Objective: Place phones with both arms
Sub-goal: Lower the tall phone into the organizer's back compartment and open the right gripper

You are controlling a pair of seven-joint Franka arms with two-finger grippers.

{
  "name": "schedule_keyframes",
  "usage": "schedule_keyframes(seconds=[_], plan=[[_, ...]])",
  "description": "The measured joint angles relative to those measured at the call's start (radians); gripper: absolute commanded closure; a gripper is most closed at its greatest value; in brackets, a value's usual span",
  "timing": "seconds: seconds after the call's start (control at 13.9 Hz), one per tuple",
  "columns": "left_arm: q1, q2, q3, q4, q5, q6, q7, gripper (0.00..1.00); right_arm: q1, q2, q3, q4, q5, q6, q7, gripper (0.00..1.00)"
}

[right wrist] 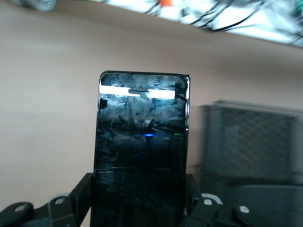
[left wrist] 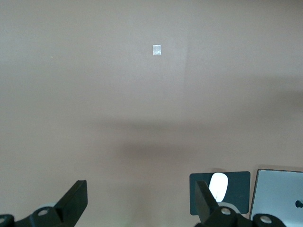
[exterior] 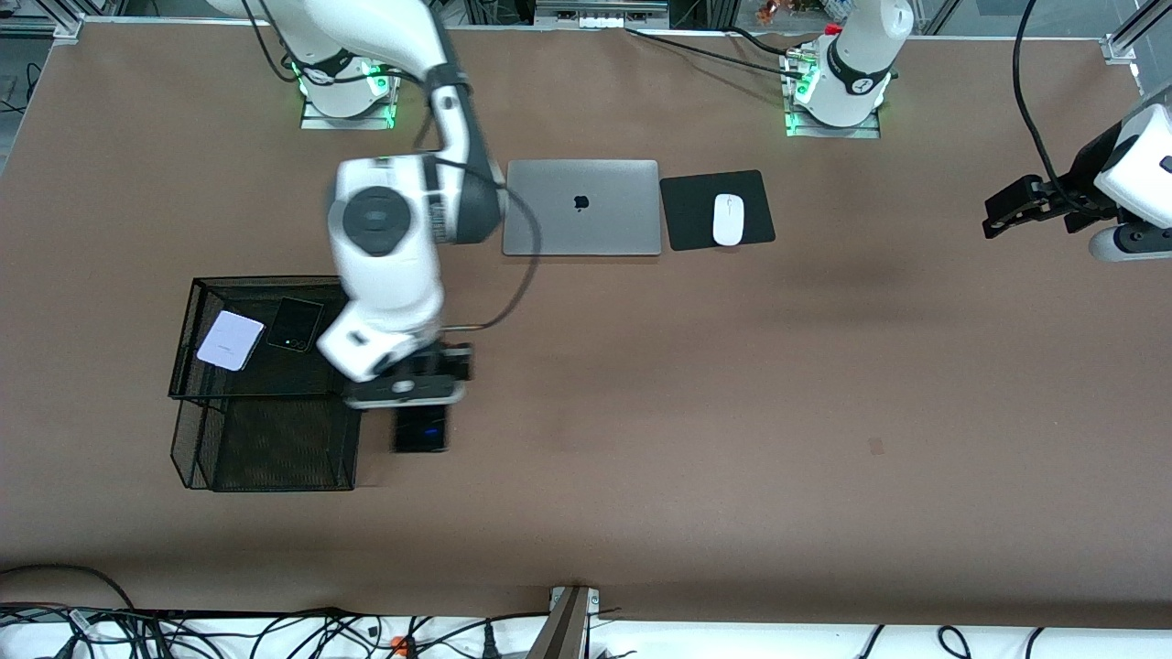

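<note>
My right gripper [exterior: 414, 395] is shut on the long slim black phone [exterior: 420, 428], just beside the black mesh tray [exterior: 195, 307]. In the right wrist view the phone [right wrist: 142, 142] stands between the fingers [right wrist: 84, 189], with the mesh tray [right wrist: 251, 142] next to it. The pale lilac-white phone [exterior: 231, 340] and the small squarish black phone [exterior: 295, 324] lie side by side in the upper mesh tray. My left gripper [exterior: 1003, 215] is open and empty over bare table at the left arm's end, where that arm waits. The left wrist view shows its fingers [left wrist: 75, 196] wide apart.
A closed silver laptop [exterior: 581, 208] lies near the robots' bases, with a white mouse [exterior: 728, 220] on a black pad [exterior: 760, 206] beside it. A lower mesh compartment [exterior: 275, 444] sits nearer the front camera than the upper tray. Cables run along the table's front edge.
</note>
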Motion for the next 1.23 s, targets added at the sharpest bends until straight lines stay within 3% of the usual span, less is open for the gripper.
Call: schedule_keyframes(seconds=[0.14,0.43,0.58,0.94,1.23], plan=[[0.001,0.0,0.0,0.0,-0.002,0.0,0.0,0.0,-0.079,0.001,-0.021,-0.009,0.013,-0.001,-0.136,0.95],[0.001,0.0,0.0,0.0,-0.015,0.0,0.0,0.0,-0.258,0.018,-0.014,-0.017,0.181,0.003,-0.378,0.95],[0.001,0.0,0.0,0.0,-0.015,-0.001,0.0,0.0,-0.33,0.03,0.014,-0.017,0.215,0.021,-0.469,0.95],[0.001,0.0,-0.001,-0.001,-0.029,-0.001,0.0,0.0,-0.371,0.101,0.095,-0.029,0.232,0.169,-0.482,0.95],[0.001,0.0,-0.001,-0.001,-0.036,-0.001,0.0,0.0,-0.441,0.126,0.167,-0.031,0.255,0.2,-0.482,0.95]])
